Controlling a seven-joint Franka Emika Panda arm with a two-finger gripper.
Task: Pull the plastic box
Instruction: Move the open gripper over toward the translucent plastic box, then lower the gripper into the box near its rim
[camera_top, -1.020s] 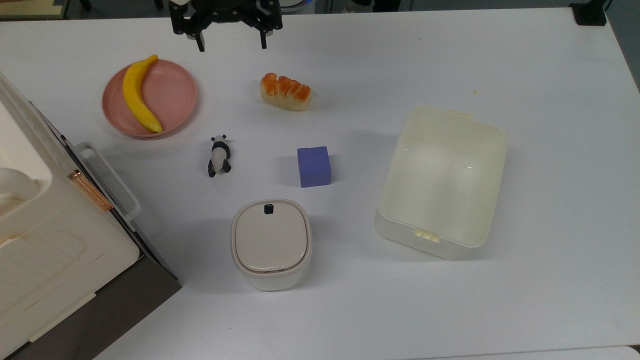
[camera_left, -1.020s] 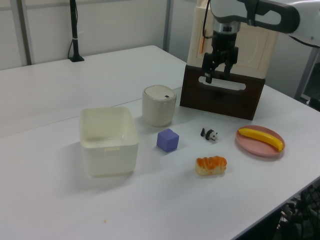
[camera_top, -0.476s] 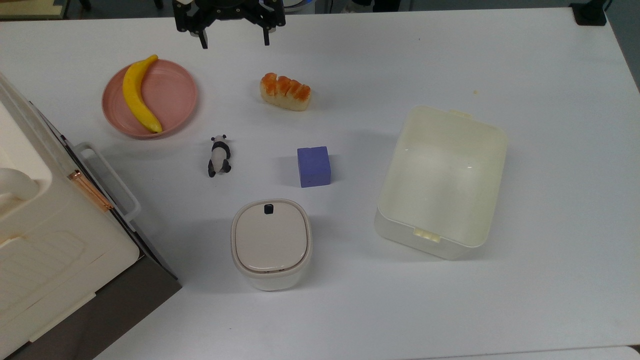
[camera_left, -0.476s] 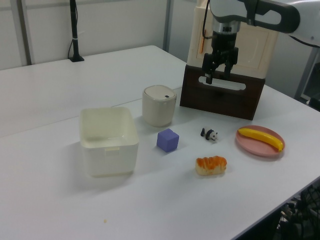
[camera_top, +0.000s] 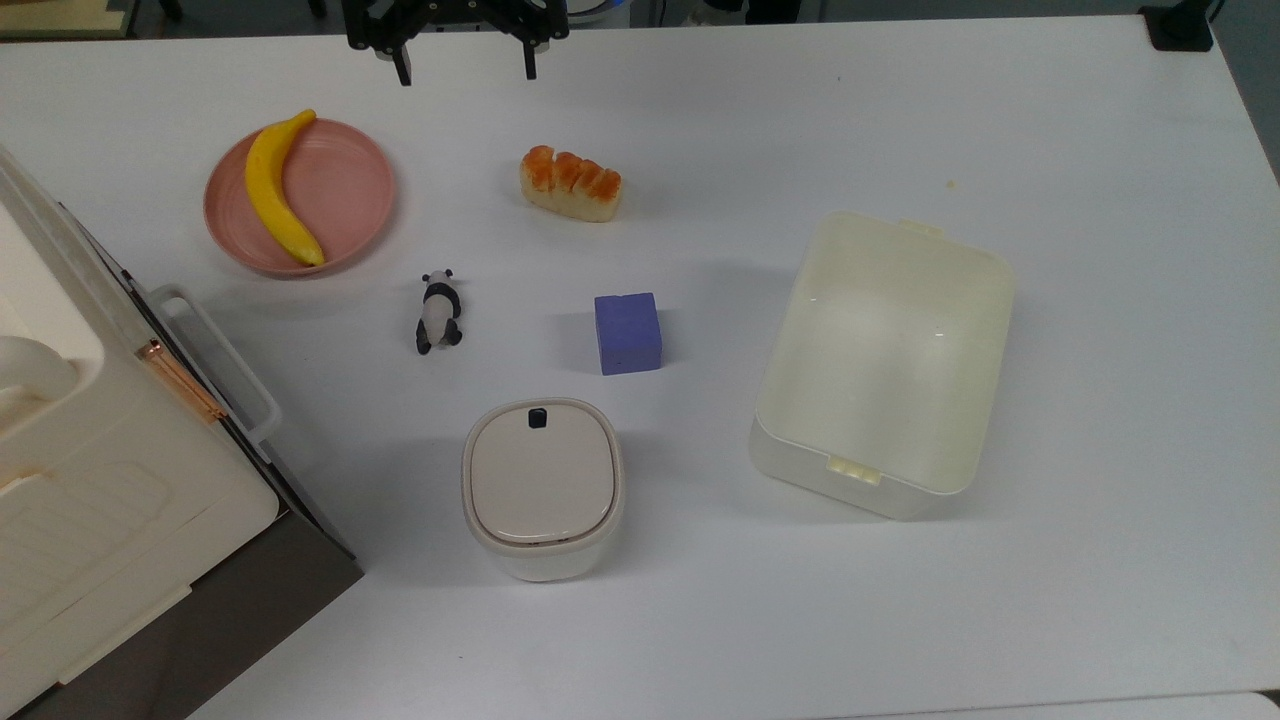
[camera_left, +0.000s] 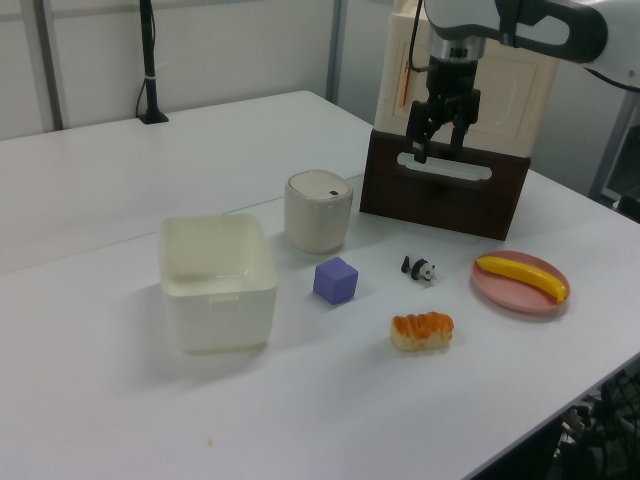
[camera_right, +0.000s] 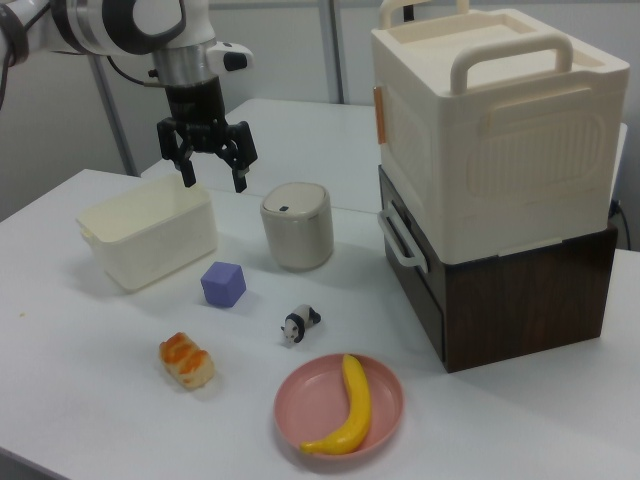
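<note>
The gripper (camera_top: 466, 72) hangs in the air at the top edge of the top view, its two black fingers (camera_top: 403, 74) spread wide with nothing between them. In the right view the gripper (camera_right: 212, 178) is well above the table (camera_right: 90, 400), fingers pointing down.

The plastic box (camera_top: 886, 362) — a large, lidless, cream-white tub — sits on the table toward the top view's right, well apart from the gripper. Its inside looks empty, and a small clip tab shows on its near short side. In the left view the plastic box (camera_left: 217, 282) stands toward the left view's left.

Between box and gripper lie the other things. A purple cube (camera_top: 628, 332) sits just beside the box on the top view's left, and a small white container (camera_top: 542, 488) with a beige lid stands below the cube. A panda figure (camera_top: 438, 311) lies near the middle, a bread roll (camera_top: 570, 183) above the cube, and a banana (camera_top: 276, 192) rests on a pink plate (camera_top: 355, 190). At the top view's left edge a cream case (camera_right: 490, 120) sits on a dark wooden drawer unit (camera_right: 510, 300) — whether the two are joined cannot be told.
</note>
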